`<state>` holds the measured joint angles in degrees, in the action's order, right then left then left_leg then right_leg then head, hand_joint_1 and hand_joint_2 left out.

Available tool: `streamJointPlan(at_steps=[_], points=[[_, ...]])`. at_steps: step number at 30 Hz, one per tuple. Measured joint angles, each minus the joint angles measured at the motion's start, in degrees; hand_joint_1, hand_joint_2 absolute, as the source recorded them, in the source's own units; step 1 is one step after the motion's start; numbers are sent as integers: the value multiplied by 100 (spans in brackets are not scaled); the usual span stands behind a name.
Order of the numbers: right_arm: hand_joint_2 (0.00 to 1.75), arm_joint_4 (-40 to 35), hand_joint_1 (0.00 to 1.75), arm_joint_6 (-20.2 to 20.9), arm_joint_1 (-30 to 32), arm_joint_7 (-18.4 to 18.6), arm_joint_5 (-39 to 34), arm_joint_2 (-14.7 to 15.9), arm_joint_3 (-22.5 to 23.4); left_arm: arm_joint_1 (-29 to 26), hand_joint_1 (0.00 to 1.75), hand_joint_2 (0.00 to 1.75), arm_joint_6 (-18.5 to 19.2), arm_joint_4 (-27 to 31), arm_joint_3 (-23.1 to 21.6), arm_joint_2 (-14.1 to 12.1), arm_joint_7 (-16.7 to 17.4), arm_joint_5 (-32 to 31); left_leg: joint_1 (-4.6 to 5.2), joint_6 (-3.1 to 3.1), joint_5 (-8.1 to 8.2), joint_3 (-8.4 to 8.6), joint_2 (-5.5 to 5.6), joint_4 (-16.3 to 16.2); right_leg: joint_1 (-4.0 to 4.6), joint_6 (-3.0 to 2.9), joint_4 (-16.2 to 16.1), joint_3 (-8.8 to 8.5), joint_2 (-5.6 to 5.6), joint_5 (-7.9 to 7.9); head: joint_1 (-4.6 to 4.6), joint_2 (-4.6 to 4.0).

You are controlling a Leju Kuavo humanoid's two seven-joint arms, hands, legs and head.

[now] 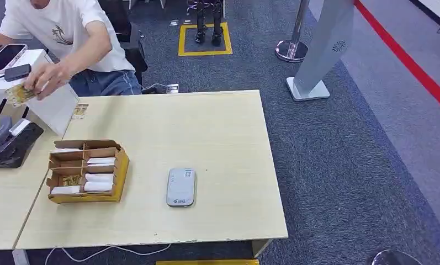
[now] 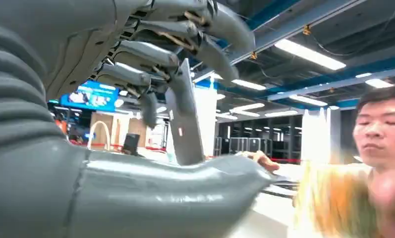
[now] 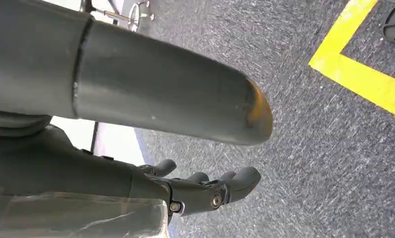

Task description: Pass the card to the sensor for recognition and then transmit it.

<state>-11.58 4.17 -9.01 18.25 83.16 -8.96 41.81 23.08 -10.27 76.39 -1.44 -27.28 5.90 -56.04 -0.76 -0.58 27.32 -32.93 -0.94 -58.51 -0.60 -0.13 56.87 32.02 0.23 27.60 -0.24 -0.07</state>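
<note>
Holding nothing in the left hand (image 2: 150, 94), fingers (image 2: 150, 54) curled loosely but apart from the thumb, with the card (image 1: 20, 94) beyond the fingertips, pinched in a person's hand (image 1: 49, 78). Hanging the right hand (image 3: 195, 191) over carpet (image 3: 304, 148), fingers apart, gripping nothing. Lying untouched on the table (image 1: 217, 132): sensor (image 1: 181, 187) and box (image 1: 87, 171).
</note>
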Motion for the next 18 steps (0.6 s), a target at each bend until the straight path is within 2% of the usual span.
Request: streamJointPlan(at_steps=[4, 5, 11, 13, 15, 17, 18], points=[[0, 0, 0, -26, 46, -31, -57, 0, 0, -224, 0, 0, 66, 273, -98, 26, -9, 94, 0, 0, 0, 0, 1, 0, 0, 0, 0, 0, 0, 0, 2, -2], [0, 0, 0, -33, 51, -37, -61, 0, 0, -262, 0, 175, 68, 315, -105, 37, -11, 100, 0, 0, 0, 0, 1, 0, 0, 0, 0, 0, 0, 0, 0, -2], [0, 0, 0, -35, 53, -39, -63, 0, 0, -276, 0, 175, 68, 326, -109, 39, -11, 100, 0, 0, 0, 0, 0, 0, 0, 0, 0, 0, 0, 0, 0, -2], [0, 0, 0, -78, 77, -59, -105, 0, 2, -428, 0, 175, 129, 483, -151, 39, -57, 160, 1, 0, 1, 0, -2, 0, 0, 0, 0, 1, 2, 0, 0, 0], [0, 0, 0, -96, 140, -79, -188, 0, 15, -834, 0, 175, 435, 894, -370, 46, -254, 310, 1, 1, 1, 0, 1, 0, -1, 0, -2, 1, 1, 1, -2, -2], [0, 0, 0, -105, 209, -114, -245, 4, 50, -1188, 0, 175, 599, 1316, -684, 70, -306, 372, 1, 3, 3, -2, 1, 0, -1, 0, -3, 0, -1, 1, 0, 0], [0, 0, 0, -164, 244, -138, -317, 9, 83, -1340, 0, 175, 842, 1521, -877, 70, -490, 518, 2, 3, 3, -1, 2, 0, -1, 1, -2, -1, -2, 1, -2, 0]])
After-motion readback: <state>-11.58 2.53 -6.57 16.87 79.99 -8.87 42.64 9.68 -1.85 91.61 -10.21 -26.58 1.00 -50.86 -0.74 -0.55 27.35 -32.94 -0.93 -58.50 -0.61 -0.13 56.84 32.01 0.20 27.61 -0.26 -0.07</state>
